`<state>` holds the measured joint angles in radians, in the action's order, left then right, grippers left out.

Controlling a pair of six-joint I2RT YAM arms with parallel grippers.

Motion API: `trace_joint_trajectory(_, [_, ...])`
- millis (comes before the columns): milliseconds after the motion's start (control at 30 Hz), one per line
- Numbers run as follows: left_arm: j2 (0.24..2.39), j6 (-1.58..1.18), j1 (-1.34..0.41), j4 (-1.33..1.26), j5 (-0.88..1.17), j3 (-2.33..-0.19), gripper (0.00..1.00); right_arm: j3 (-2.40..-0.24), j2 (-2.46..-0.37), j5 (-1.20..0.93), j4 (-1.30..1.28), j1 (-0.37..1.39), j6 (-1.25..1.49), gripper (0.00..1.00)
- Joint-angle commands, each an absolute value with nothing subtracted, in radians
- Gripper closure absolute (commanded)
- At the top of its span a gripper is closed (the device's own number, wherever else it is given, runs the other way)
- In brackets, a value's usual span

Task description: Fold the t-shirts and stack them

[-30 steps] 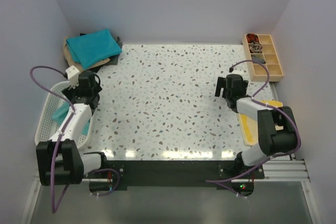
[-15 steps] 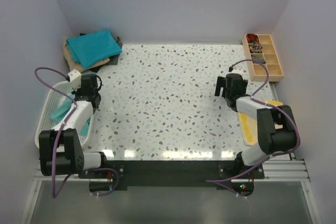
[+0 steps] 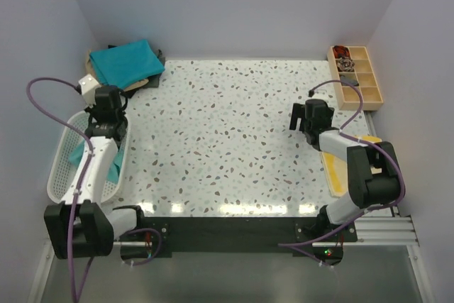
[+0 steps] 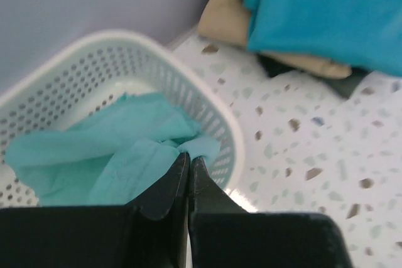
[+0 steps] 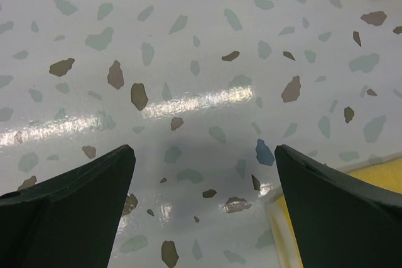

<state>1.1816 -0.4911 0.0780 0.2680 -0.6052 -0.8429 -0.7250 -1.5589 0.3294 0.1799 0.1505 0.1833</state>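
Note:
A crumpled light sea-green t-shirt (image 4: 107,149) lies in the white mesh basket (image 4: 75,48) at the table's left edge. My left gripper (image 4: 190,157) is shut on a fold of it by the basket's right rim. From above, the left gripper (image 3: 106,104) hangs over the basket's (image 3: 60,168) far end, with the sea-green t-shirt (image 3: 76,154) below it. A folded teal-blue t-shirt (image 3: 126,62) tops a stack in the back left corner, over a tan t-shirt (image 4: 229,17) and a dark one (image 4: 352,83). My right gripper (image 3: 306,115) is open above bare table, its fingers (image 5: 75,199) wide apart.
A wooden compartment tray (image 3: 356,76) stands at the back right. A flat yellow sheet (image 3: 340,168) lies beside the right arm, and the yellow sheet's edge (image 5: 377,171) shows under the right finger. Walls close in the left, back and right sides.
The left gripper went from open to shut on the sea-green t-shirt and moved left and toward the back over the basket. The right arm stayed still.

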Motion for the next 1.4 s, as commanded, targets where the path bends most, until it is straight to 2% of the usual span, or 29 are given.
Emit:
trace_joint_trajectory(0, [1.059,-0.373,0.083,0.299,-0.476,-1.132,1.00,-0.746,-1.545,0.311,0.213,0.150,0.181,0.01])
trace_joint_trajectory(133, [1.071,-0.350,0.077,0.351,-0.218,-1.372,1.00,-0.744,-1.540,0.310,0.215,0.152,0.178,0.01])
trace_joint_trajectory(167, [1.075,-0.353,0.068,0.354,-0.092,-1.455,1.00,-0.742,-1.539,0.310,0.215,0.152,0.179,0.01])
trace_joint_trajectory(233, [1.086,-0.368,0.052,0.336,0.038,-1.509,1.00,-0.739,-1.532,0.307,0.213,0.152,0.176,0.01])
trace_joint_trajectory(267, [1.088,-0.382,0.031,0.293,0.177,-1.532,1.00,-0.736,-1.526,0.310,0.216,0.152,0.175,0.01])
trace_joint_trajectory(367, [1.098,-0.428,-0.049,0.185,0.405,-1.499,1.00,-0.710,-1.493,0.337,0.235,0.150,0.195,0.01])
trace_joint_trajectory(467, [1.114,-0.430,-0.180,0.105,0.506,-1.395,1.00,-0.670,-1.430,0.368,0.256,0.152,0.216,0.01])
trace_joint_trajectory(533, [1.121,-0.436,-0.247,0.039,0.529,-1.307,1.00,-0.629,-1.387,0.361,0.282,0.152,0.218,0.01])
trace_joint_trajectory(667, [1.196,-0.358,-0.521,-0.049,0.438,-1.169,1.00,-0.606,-1.316,0.353,0.266,0.150,0.255,0.01])
trace_joint_trajectory(900, [1.520,-0.324,-0.762,-0.172,0.388,-1.109,1.00,-0.686,-1.203,0.376,0.078,0.152,0.305,0.01])
trace_joint_trajectory(1033, [1.710,-0.310,-0.883,-0.236,0.422,-1.198,1.00,-0.701,-1.126,0.485,0.005,0.150,0.305,0.01])
trace_joint_trajectory(1167, [1.911,-0.345,-0.923,-0.307,0.495,-1.343,1.00,-0.721,-1.094,0.564,-0.075,0.152,0.314,0.01])
trace_joint_trajectory(1367, [2.005,-0.330,-0.934,-0.275,0.508,-1.549,1.00,-0.719,-1.137,0.577,-0.075,0.152,0.311,0.01])
